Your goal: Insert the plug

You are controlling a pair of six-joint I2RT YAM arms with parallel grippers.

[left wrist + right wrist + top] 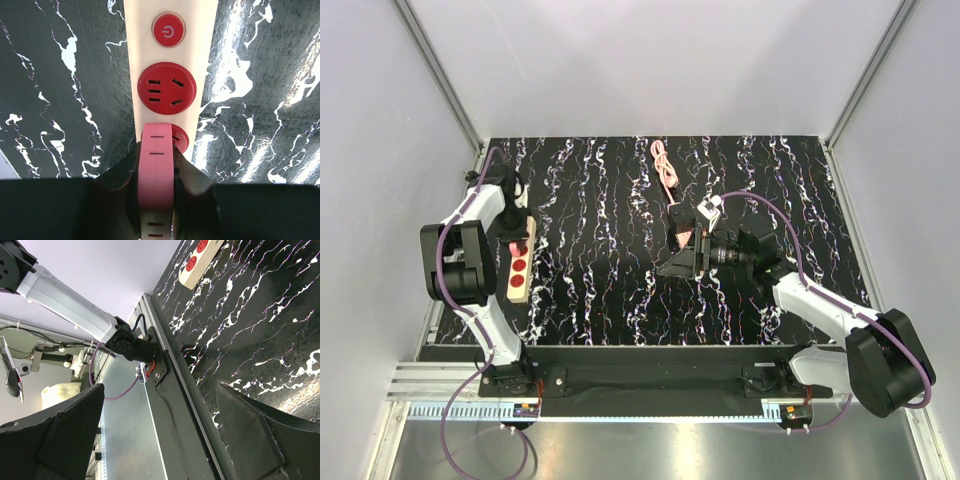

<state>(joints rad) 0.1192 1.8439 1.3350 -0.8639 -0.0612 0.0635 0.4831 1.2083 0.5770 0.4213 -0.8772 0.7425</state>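
Note:
My left gripper (156,162) is shut on the small pink plug (155,185), which has thin slots on its upper face. The plug's front end lies over the middle red socket (180,137) of the beige strip (136,50). The strip's other red sockets (166,88) and its red power button (168,30) are uncovered. In the top view the left gripper (518,238) holds the plug (517,245) near the strip's (518,285) middle. My right gripper (682,243) hangs open at mid-table, turned sideways. The right wrist view shows nothing between its fingers (161,390).
A coiled pink cord (665,165) lies at the back middle and runs toward the right gripper; a bit of pink (686,237) shows there. The beige strip also shows far off in the right wrist view (200,257). The table's metal front rail (170,370) runs below.

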